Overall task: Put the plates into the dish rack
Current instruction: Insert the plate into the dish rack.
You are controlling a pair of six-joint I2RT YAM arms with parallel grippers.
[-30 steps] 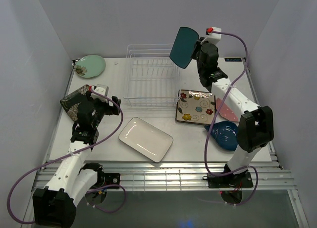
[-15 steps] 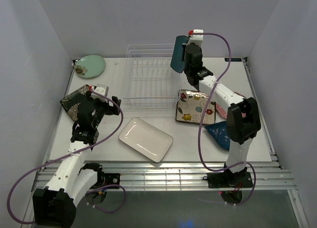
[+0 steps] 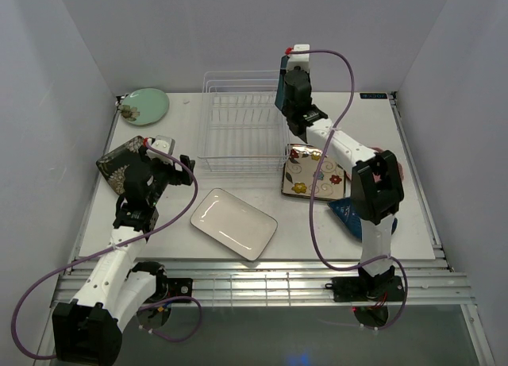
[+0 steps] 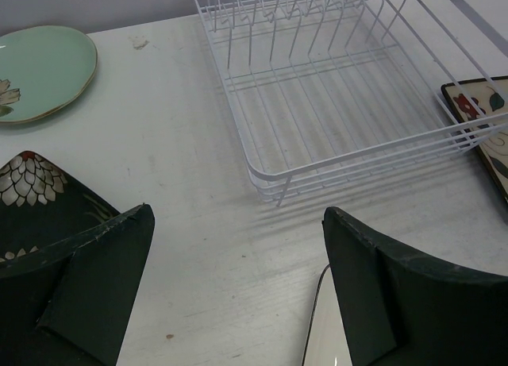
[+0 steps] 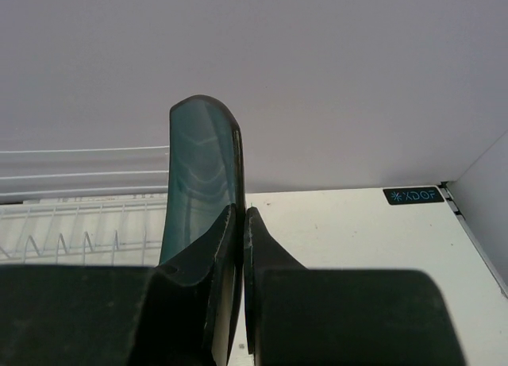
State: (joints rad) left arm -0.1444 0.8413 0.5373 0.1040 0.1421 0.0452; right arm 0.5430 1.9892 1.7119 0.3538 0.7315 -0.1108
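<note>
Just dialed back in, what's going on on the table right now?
The right gripper is shut on the teal plate, holding it on edge above the right side of the empty dish rack. The left gripper is open, holding nothing, beside the dark floral plate. The white rectangular plate and pale green plate lie on the table.

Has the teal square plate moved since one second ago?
Yes. Held in the right gripper, the teal square plate has swung left, to above the right rim of the white wire dish rack.
</note>
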